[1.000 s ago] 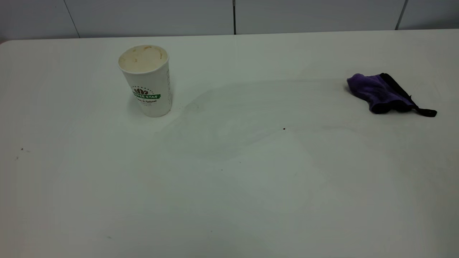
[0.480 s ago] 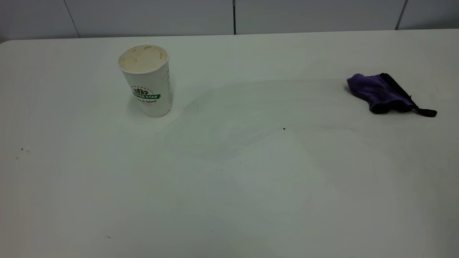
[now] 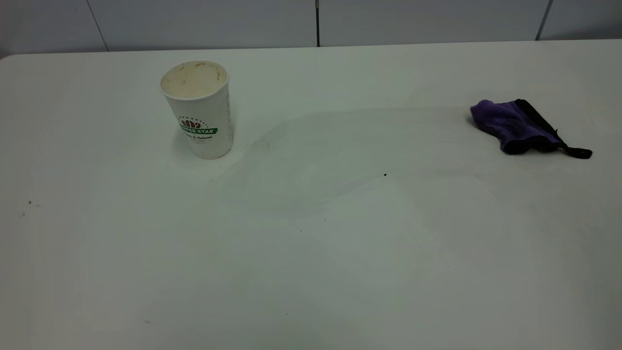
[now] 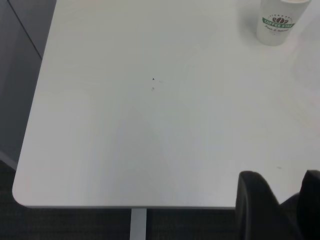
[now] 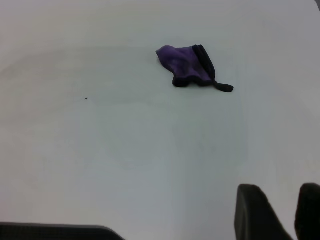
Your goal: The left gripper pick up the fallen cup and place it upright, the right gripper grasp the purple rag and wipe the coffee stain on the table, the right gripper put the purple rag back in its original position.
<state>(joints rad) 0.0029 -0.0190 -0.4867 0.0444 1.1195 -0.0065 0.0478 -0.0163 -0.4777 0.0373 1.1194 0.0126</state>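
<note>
The white cup (image 3: 199,109) with its green band stands upright at the table's (image 3: 311,272) back left; it also shows in the left wrist view as the cup (image 4: 277,21). The purple rag (image 3: 515,126) lies crumpled at the right, its black strap trailing toward the edge, and appears as the rag (image 5: 189,66) in the right wrist view. No coffee stain shows, only faint wipe marks in the middle. My left gripper (image 4: 281,176) hovers open and empty near a table corner, far from the cup. My right gripper (image 5: 278,188) is open and empty, well short of the rag.
A tiny dark speck (image 3: 385,174) sits mid-table, and smaller specks (image 3: 29,202) lie at the left. The table's rounded corner and edge (image 4: 30,197) drop to a dark floor. A grey panelled wall (image 3: 316,22) runs behind the table.
</note>
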